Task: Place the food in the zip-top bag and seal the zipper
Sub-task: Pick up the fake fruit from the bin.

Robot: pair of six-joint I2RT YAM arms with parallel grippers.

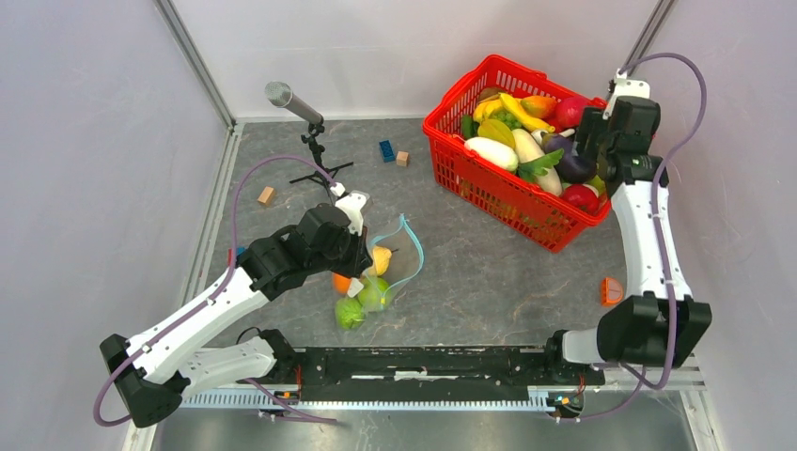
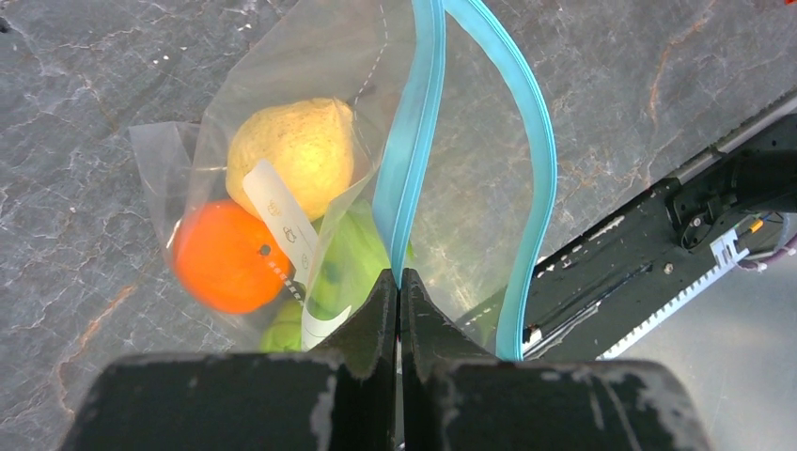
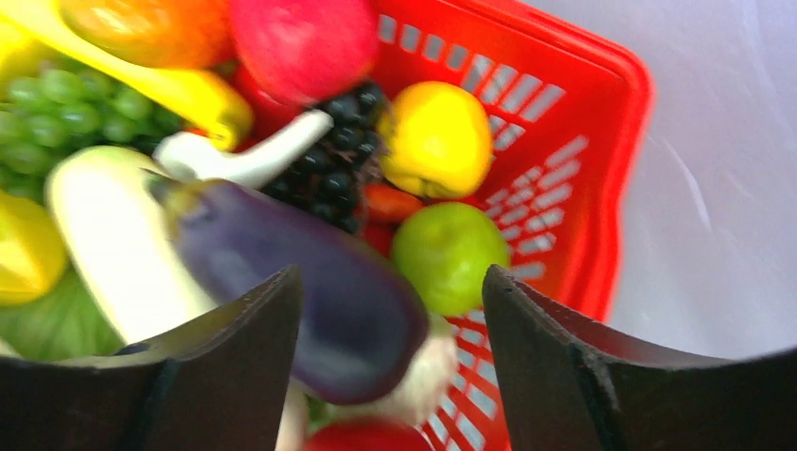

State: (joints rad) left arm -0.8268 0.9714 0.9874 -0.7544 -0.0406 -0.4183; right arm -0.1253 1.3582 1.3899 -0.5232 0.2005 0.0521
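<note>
The clear zip-top bag (image 1: 399, 258) lies mouth-open in front of the left arm. An orange (image 2: 221, 258), a yellow pear (image 2: 296, 150) and green round fruits (image 2: 352, 258) show through it. My left gripper (image 2: 399, 282) is shut on one side of the light blue zipper (image 2: 414, 141); the other side loops away to the right. My right gripper (image 3: 392, 282) is open and empty above the red mesh basket (image 3: 583, 122). It hovers over a purple eggplant (image 3: 301, 272) and a green round fruit (image 3: 449, 254). A yellow lemon (image 3: 437, 136) and a red apple (image 3: 301, 42) lie beyond.
The basket (image 1: 470, 178) stands at the back right, full of toy produce. A microphone on a tripod (image 1: 293, 103) stands at the back left. A blue block (image 1: 386, 150) and wooden blocks (image 1: 402, 158) lie near it. A small orange object (image 1: 611, 291) lies by the right arm.
</note>
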